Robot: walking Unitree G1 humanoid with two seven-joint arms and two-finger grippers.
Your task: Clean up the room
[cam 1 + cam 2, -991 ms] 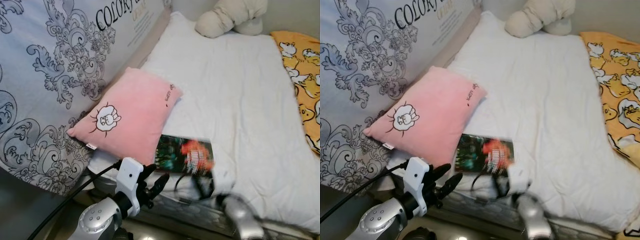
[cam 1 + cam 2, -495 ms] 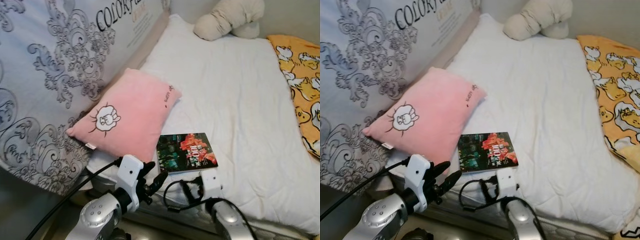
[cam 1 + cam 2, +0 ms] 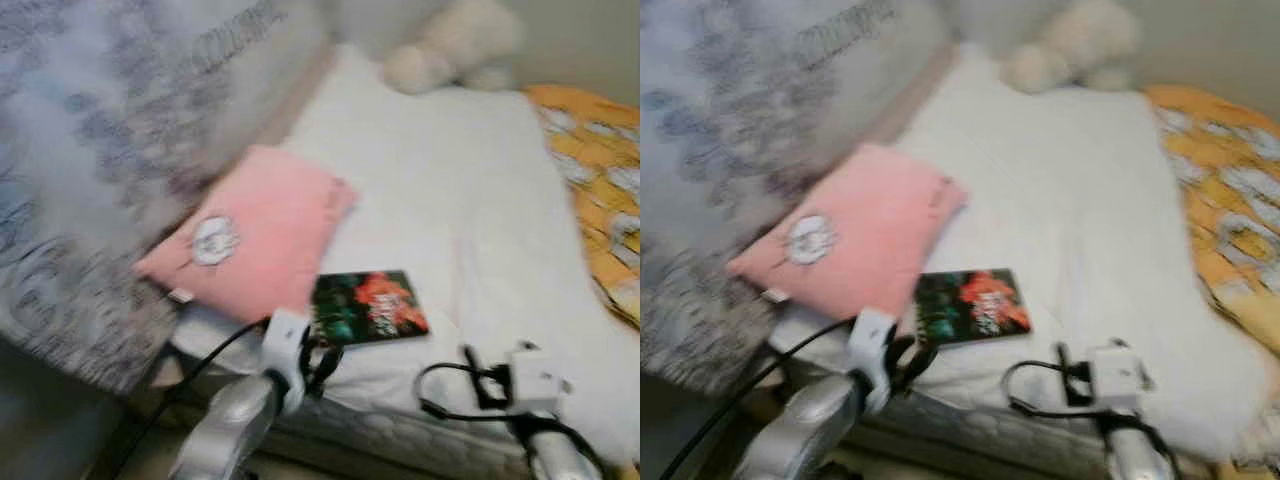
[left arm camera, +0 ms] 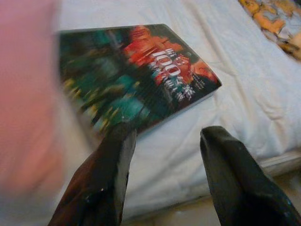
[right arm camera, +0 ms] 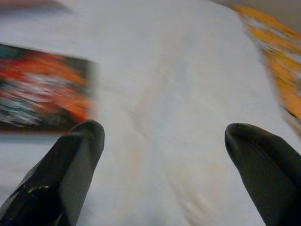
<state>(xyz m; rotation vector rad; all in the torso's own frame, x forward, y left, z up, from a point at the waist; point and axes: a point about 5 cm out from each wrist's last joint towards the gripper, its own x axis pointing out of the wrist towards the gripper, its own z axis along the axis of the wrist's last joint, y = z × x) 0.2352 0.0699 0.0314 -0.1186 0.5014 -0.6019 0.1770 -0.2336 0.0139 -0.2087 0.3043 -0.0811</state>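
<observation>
A dark book (image 3: 368,307) with a red and green cover lies flat on the white bed (image 3: 450,170) near its front edge, partly tucked against a pink pillow (image 3: 250,235). My left gripper (image 4: 169,134) is open, and its fingertips stand just short of the book's (image 4: 136,75) near edge, one fingertip close to the cover. My right gripper (image 5: 162,132) is open above bare white sheet, with the book (image 5: 42,89) off to one side of its fingers. Both eye views are blurred.
A large grey patterned cover (image 3: 100,150) leans along the bed's left side. A cream plush toy (image 3: 450,55) sits at the head of the bed. A yellow printed blanket (image 3: 600,170) lies along the right edge. The mattress's front edge (image 3: 400,440) runs below both arms.
The left gripper has come down by the book's near edge. The right arm has swung to the right, away from the book. The book lies where it was half a second ago.
</observation>
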